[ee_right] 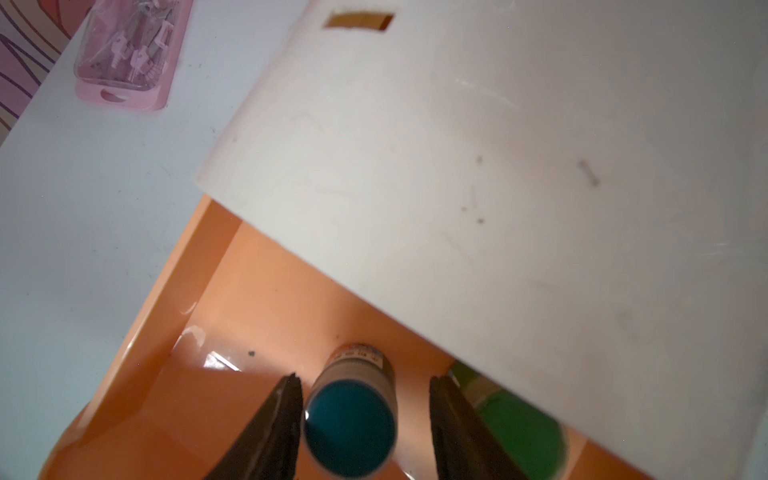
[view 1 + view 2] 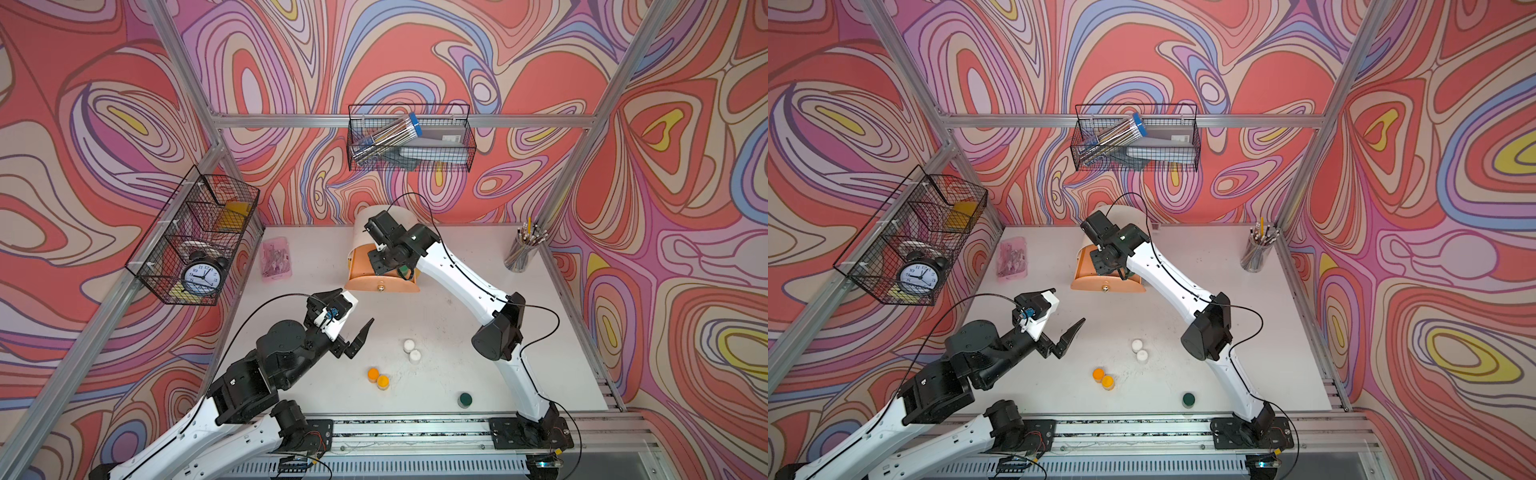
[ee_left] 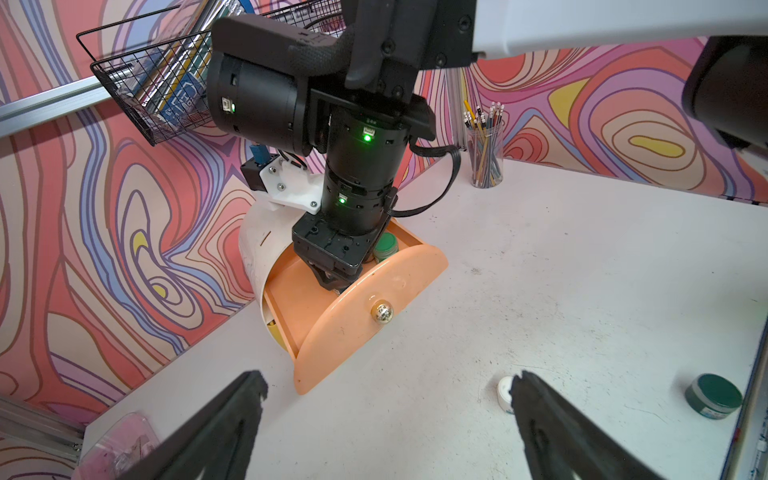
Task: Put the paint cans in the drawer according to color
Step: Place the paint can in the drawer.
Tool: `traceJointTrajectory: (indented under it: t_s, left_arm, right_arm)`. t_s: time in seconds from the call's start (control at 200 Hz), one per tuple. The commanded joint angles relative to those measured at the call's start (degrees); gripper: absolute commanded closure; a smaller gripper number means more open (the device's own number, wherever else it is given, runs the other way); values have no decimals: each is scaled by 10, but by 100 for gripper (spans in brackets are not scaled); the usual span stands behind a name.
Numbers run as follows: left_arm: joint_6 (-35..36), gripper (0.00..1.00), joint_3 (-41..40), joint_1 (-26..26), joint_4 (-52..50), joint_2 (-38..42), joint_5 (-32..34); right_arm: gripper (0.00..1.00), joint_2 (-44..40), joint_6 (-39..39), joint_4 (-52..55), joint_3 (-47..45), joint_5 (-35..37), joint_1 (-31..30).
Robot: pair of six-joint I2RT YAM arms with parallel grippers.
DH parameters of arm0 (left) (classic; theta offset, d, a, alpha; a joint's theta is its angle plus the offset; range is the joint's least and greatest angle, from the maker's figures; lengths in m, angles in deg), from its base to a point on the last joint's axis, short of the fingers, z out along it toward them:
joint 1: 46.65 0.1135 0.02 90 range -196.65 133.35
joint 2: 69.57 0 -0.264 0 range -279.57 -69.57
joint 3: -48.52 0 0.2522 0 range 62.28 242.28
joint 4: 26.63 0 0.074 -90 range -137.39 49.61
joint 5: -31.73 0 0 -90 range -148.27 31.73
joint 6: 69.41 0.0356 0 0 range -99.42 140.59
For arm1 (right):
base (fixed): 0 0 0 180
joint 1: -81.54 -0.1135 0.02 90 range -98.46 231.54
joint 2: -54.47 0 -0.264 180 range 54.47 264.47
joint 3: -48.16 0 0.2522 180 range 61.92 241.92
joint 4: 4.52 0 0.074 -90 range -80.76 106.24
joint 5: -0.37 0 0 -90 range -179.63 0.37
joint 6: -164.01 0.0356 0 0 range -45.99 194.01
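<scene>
The cream cabinet (image 2: 400, 217) stands at the back of the table with its peach drawer (image 2: 381, 286) pulled out. My right gripper (image 1: 365, 386) reaches down into that drawer and is open. A teal paint can (image 1: 351, 428) sits between its fingers, with a gap on one side. A green can (image 1: 519, 428) lies beside it, also in the drawer. On the table stand two white cans (image 2: 411, 350), two orange cans (image 2: 378, 376) and a dark green can (image 2: 465, 400). My left gripper (image 3: 388, 382) hangs open and empty over the table, left of the white cans.
A pink case (image 2: 276, 259) lies at the back left. A clear pencil cup (image 2: 521, 249) stands at the back right. Black wire baskets hang on the back wall (image 2: 409, 137) and on the left wall (image 2: 195, 245), the latter with an alarm clock.
</scene>
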Motion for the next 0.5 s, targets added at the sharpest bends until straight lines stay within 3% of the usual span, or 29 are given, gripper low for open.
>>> traceJointTrajectory:
  t_s: [0.0, 0.325, 0.451, 0.481, 0.496]
  left_arm:
    - [-2, 1, -1, 4, 11, -5, -6]
    - [-59, 1, 42, 6, -18, -68, -49]
    - [-93, 1, 67, -4, -20, -128, -130]
    - [-98, 2, 73, -12, -17, -145, -143]
    - [-100, 1, 76, -18, -16, -153, -147]
  right_arm:
    - [47, -49, 2, -9, 9, -11, -1]
    - [39, -203, 13, -64, -105, -10, -1]
    - [23, -316, 9, -82, -232, 38, -1]
    - [15, -348, 8, -86, -267, 58, -1]
    - [7, -365, 8, -86, -289, 69, 0]
